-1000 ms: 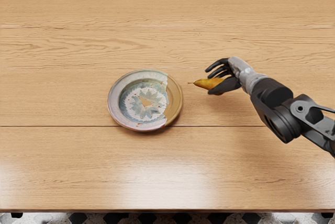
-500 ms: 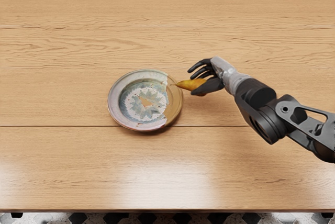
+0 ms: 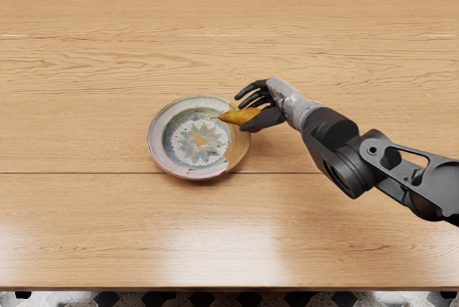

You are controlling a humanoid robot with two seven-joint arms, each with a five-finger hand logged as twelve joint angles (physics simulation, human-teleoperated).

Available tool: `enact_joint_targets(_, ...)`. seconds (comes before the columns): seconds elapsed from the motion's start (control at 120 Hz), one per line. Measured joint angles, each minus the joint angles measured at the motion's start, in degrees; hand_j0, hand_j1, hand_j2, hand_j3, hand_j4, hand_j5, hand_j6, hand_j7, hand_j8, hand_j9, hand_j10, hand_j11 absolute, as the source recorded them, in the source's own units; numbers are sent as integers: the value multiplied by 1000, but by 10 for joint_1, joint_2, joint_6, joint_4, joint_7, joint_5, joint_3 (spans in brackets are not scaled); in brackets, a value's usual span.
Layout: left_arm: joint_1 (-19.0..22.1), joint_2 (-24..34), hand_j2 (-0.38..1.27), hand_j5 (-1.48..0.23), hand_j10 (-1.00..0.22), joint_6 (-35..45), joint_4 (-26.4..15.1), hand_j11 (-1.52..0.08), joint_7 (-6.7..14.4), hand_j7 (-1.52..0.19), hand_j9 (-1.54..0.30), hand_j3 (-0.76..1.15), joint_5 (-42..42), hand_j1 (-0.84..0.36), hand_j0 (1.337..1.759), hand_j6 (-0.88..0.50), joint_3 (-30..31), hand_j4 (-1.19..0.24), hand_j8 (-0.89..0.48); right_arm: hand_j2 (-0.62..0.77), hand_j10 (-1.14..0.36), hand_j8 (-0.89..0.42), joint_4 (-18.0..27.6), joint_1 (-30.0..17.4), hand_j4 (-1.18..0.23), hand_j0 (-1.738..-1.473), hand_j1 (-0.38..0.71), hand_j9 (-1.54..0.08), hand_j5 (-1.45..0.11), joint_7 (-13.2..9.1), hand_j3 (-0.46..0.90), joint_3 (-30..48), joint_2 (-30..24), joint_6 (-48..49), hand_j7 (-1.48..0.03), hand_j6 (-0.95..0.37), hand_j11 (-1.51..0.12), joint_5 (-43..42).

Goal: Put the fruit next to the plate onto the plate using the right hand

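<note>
Plate (image 3: 156, 135) sits mid-table, yellow fruit (image 3: 239, 115) hangs over its right rim, pinched between thumb and curled fingers of the right hand (image 3: 264, 105), so pickup looks done; lowering and release remain.

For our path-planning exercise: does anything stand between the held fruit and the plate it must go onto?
Nothing visible does. The right hand grips the fruit, whose tip reaches over the right rim of the plate.
</note>
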Motion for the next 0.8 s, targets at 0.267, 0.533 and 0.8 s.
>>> enact_joint_targets(0.267, 0, 0, 0, 0, 0, 0, 0, 0, 0, 0, 0, 0, 0, 349, 1658, -1, 0, 0, -1, 197, -490, -465, -2, 0, -632, -1657, 311, -815, -826, 0, 0, 0, 24, 4, -823, -633, -819, 0)
enact_joint_targets(0.533, 0, 0, 0, 0, 0, 0, 0, 0, 0, 0, 0, 0, 0, 349, 1658, -1, 0, 0, -1, 194, -489, -464, -3, -1, -632, -1657, 311, -815, -825, 0, 0, -3, 44, 4, -822, -633, -819, 0)
enact_joint_targets(0.8, 0, 0, 0, 0, 0, 0, 0, 0, 0, 0, 0, 0, 0, 349, 1658, -1, 0, 0, 0, 195, -490, -464, -23, -1, -630, -1657, 311, -815, -826, 0, 0, -10, 77, 7, -822, -633, -819, -1)
